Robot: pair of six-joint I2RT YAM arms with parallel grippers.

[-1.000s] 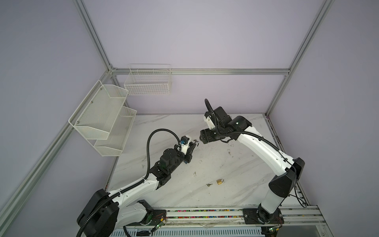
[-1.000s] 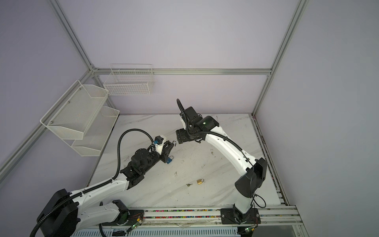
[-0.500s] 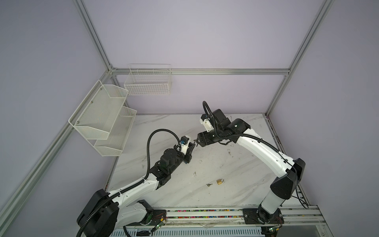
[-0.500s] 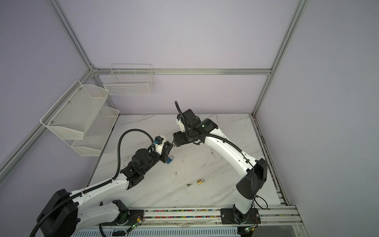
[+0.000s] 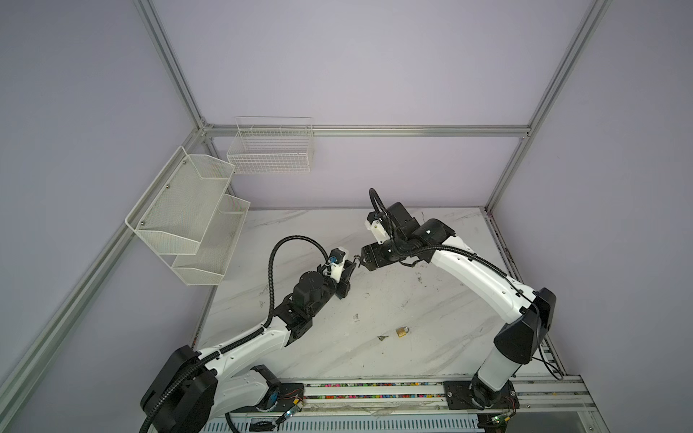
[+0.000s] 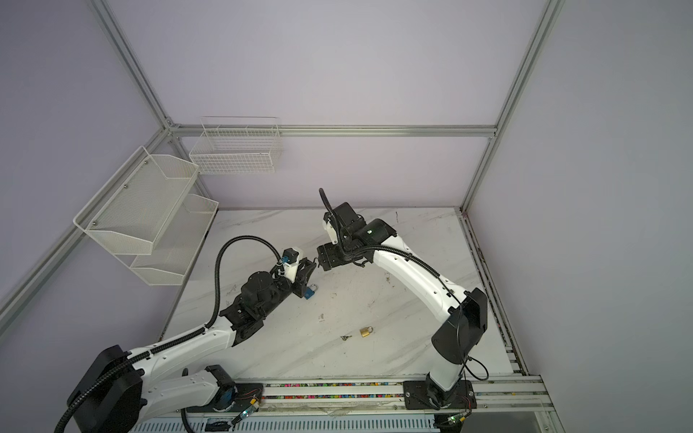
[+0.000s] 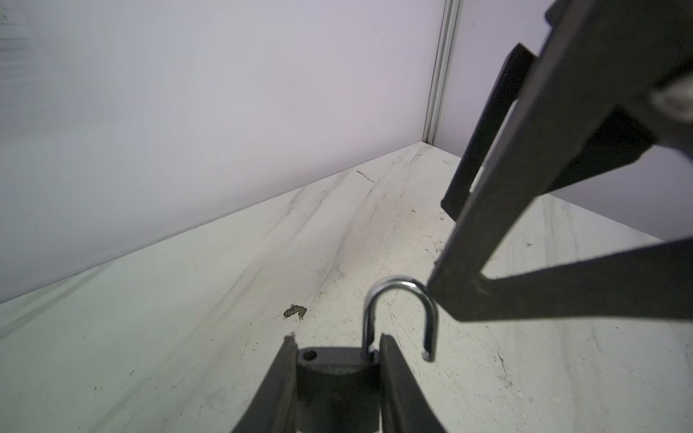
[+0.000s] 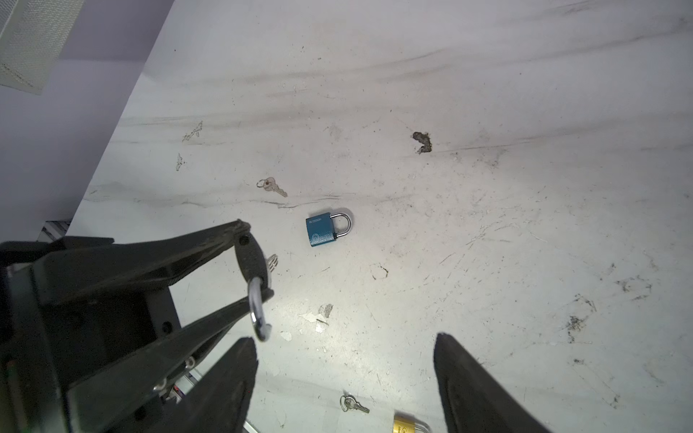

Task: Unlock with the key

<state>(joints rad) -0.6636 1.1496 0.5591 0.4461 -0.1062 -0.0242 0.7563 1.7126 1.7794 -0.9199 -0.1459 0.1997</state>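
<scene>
Since a second earlier the right arm (image 5: 480,277) had swung down and to the left in both top views, bringing the right claw (image 5: 362,258) almost tip to tip with the left claw (image 5: 351,267). They met near the centre of the frame, above the white marble table (image 5: 431,360).

The left arm (image 5: 255,341) rose from the lower left corner, elbow bent, forearm slanting up and to the right, wrist lifted off the table. The right arm rose from the lower right, bent at its black elbow and reached up and to the left, wrist angled downward.

The left claw was clamped on the body of a dark padlock (image 7: 337,378), its silver shackle (image 7: 369,326) swung open with one leg free of the body. The right claw's jaws stood wide apart with nothing between them. One fingertip (image 7: 453,288) sat just beside the shackle's curve, and whether they touched could not be told.

A blue padlock (image 8: 321,230) lay closed on the table below the claws, a loose key (image 8: 273,186) near it. A brass padlock (image 5: 402,331) and a ringed key (image 5: 381,338) lay in the lower middle of the top views.
</scene>
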